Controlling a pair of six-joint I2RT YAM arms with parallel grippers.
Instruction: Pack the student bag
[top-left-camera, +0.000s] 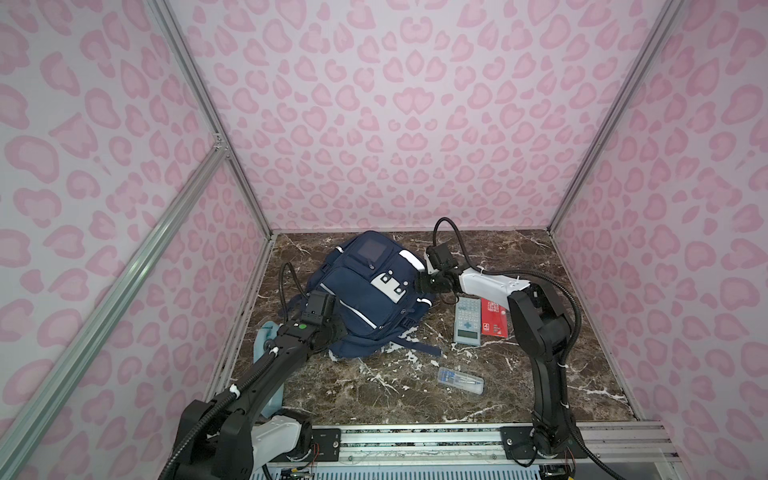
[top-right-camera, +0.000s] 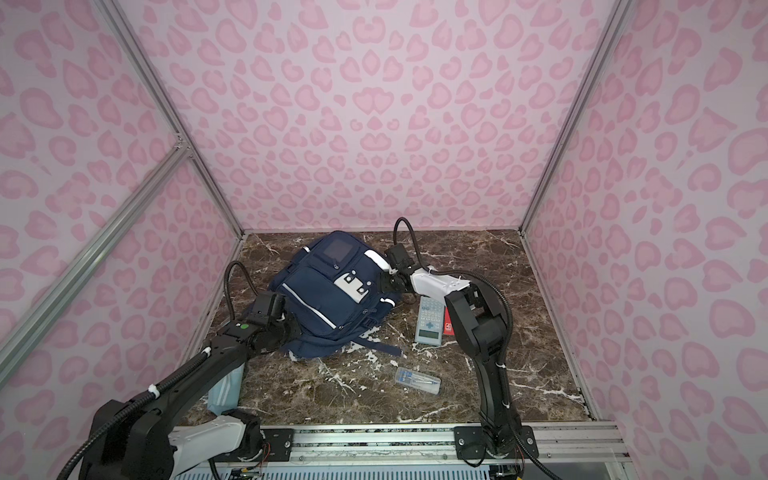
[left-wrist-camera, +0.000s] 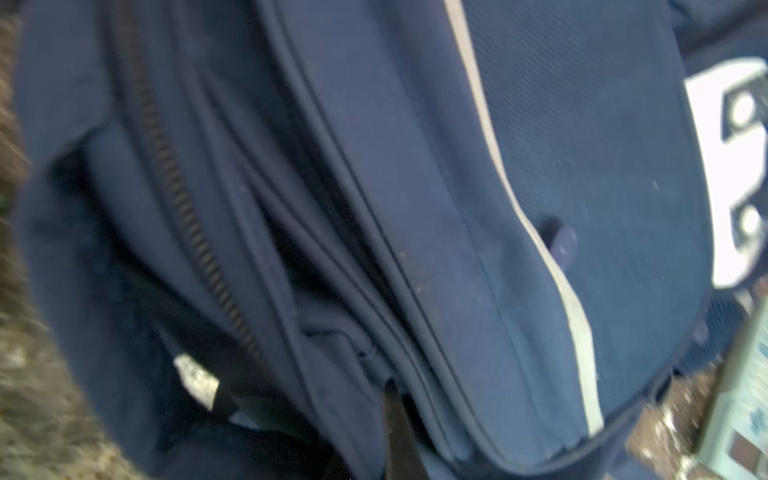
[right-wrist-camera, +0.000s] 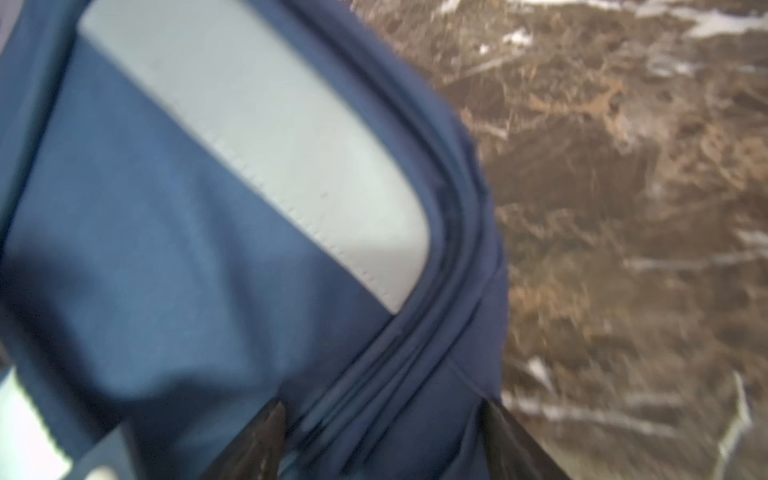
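- The student bag (top-left-camera: 361, 291) is pictured lying front-up on the marble table (top-left-camera: 374, 399), towards the far left, straps (top-left-camera: 415, 347) trailed to the near side
- The left end effector (left-wrist-camera: 395, 419) is seen closed tight against a fold beside the zip (left-wrist-camera: 178, 199) at the bag's near left edge; whether cloth is caught in it cannot be told
- The right end effector (right-wrist-camera: 386, 409) is held open at the bag's right edge, its fingers (right-wrist-camera: 270, 432) set either side of the piped seam (right-wrist-camera: 453, 232) by a white stripe (right-wrist-camera: 249, 145), nothing clamped
- Left unpacked to the bag's right are a calculator (top-left-camera: 468, 320) and a red booklet (top-left-camera: 494, 318), side by side; a clear plastic case (top-left-camera: 461, 380) is seen nearer, and a pale blue item (top-left-camera: 266, 345) is half hidden under the left arm
- The step in hand is judged to be the opening of the bag, an early one, since every loose item lies outside it
- Next, it is thought, the right fingers must be closed firmly on the seam so the mouth can be drawn apart before anything is put in
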